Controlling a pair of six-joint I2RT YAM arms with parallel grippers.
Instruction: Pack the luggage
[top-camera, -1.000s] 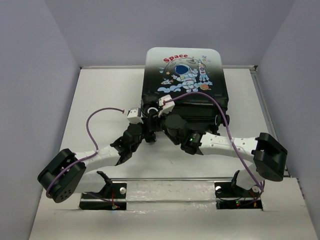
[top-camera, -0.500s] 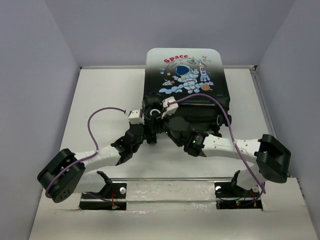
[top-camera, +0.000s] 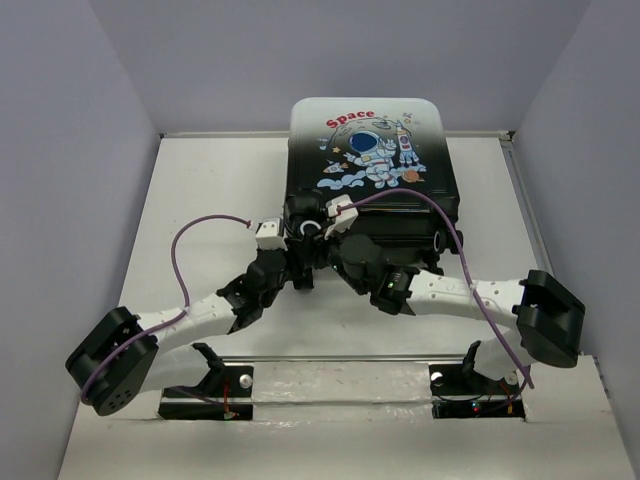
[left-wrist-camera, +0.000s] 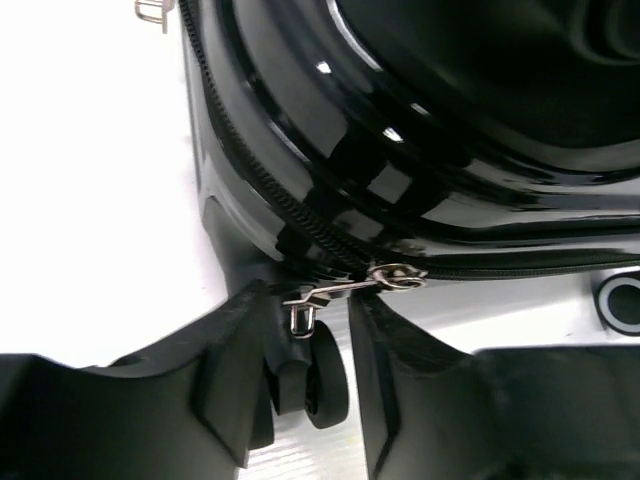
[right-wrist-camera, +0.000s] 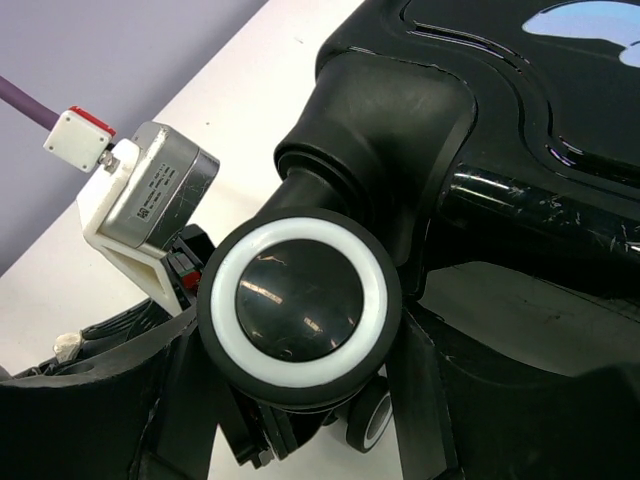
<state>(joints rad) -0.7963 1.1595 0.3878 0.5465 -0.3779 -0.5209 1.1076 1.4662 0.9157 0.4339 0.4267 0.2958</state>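
Since a second ago, the left arm's elbow has swung out toward the near-left corner, and its wrist has crept closer to the case. The right arm has barely shifted.

The luggage lies shut on the table, at the far middle, print side up and wheels toward the arms. Both grippers meet at its near-left corner.

The left gripper is open. Its fingers stand apart on either side of the zip pull, which hangs from the closed zip into the gap without being pinched. A small caster shows just beyond.

The right gripper is closed on the wheel, the white-ringed one at that corner. The wheel fills the space between the two fingers. The left arm's wrist camera sits just left of it.
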